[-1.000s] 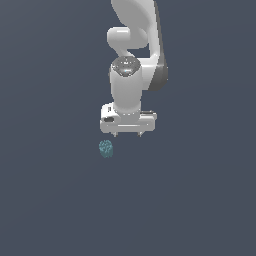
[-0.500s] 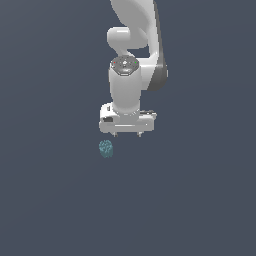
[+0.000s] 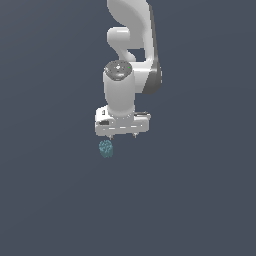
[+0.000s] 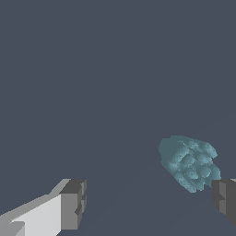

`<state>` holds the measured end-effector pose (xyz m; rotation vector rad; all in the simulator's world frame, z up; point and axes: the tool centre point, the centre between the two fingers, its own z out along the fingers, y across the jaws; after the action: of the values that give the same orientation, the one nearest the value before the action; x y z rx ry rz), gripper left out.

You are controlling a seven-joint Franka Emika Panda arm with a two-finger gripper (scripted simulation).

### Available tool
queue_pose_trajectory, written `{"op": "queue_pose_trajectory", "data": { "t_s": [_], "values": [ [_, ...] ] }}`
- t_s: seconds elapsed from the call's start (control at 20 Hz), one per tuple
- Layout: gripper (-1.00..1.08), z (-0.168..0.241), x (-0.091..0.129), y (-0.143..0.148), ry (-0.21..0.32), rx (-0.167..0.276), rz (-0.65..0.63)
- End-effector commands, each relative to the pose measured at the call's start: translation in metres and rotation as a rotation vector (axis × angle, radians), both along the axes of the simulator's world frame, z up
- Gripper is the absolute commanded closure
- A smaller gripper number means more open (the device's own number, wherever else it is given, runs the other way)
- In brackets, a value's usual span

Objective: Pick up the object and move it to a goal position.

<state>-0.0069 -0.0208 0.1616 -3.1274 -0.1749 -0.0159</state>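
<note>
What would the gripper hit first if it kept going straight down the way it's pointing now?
Probably the bare floor. The open gripper points at it, while the teal object sits off-centre near one finger, which might clip it; depth is unclear.

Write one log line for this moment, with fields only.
phase: approach | gripper: open, holds nothing | teal lump: on the surface, near one fingertip, not centred | grasp: not yet

The arm [image 3: 131,60] looks like smooth white plastic with a soft sheen, a darker grey band at its joint and a dull metallic cap on top. The gripper [image 3: 122,135] shares that white shell, while its fingers [image 4: 73,204] end in matt dark grey pads. The object [image 4: 188,162] is a teal, mottled lump with a rough, knobbly, matt surface, lying on a flat, uniform, matt slate-grey worktop [image 3: 200,190].
</note>
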Motion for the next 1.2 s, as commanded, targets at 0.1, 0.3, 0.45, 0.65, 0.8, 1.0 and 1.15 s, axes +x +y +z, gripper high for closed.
{"op": "queue_pose_trajectory", "data": {
  "t_s": [0.1,0.3,0.45,0.65,0.8,1.0,1.15],
  "values": [
    [-0.92,-0.009,0.000,-0.015,0.001,-0.004,0.069],
    [-0.92,-0.019,-0.001,-0.031,0.003,-0.007,0.147],
    [-0.92,-0.028,-0.001,-0.044,0.004,-0.009,0.209],
    [-0.92,-0.037,-0.003,-0.059,0.005,-0.010,0.284],
    [-0.92,-0.043,-0.004,-0.068,0.006,-0.011,0.329],
    [-0.92,-0.049,-0.006,-0.077,0.007,-0.012,0.376],
    [-0.92,-0.052,-0.006,-0.082,0.007,-0.012,0.399]
  ]
}}
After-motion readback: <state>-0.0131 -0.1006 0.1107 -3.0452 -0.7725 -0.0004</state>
